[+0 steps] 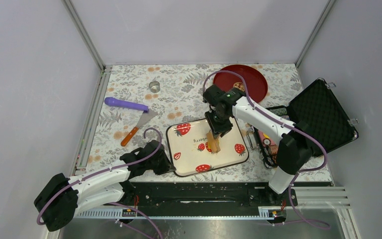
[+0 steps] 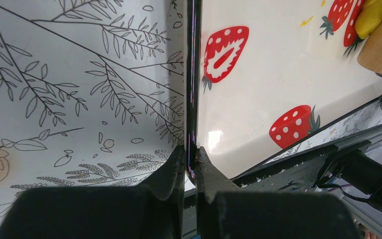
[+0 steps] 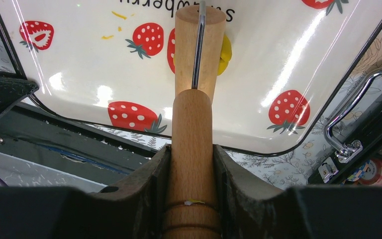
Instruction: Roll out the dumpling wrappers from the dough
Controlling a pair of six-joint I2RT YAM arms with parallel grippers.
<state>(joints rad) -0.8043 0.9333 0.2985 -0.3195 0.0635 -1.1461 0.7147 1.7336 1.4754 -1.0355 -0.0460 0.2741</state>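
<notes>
Floral tablecloth (image 1: pixel 189 84) bears the tray (image 1: pixel 186 149), left hand (image 2: pixel 189 154) pinching its rim, right hand (image 3: pixel 192 149) clamping the rolling pin (image 3: pixel 186 50) on dough (image 3: pixel 225 55).

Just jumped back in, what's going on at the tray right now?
The left jaws are shut on the tray's left rim near the front corner, apparently to steady it. The right jaws grip a wooden pin by its handle, with the roller resting on the yellow dough near the tray's middle. Only a small lump of dough shows beside the roller. No finished wrappers are visible on the tray.
</notes>
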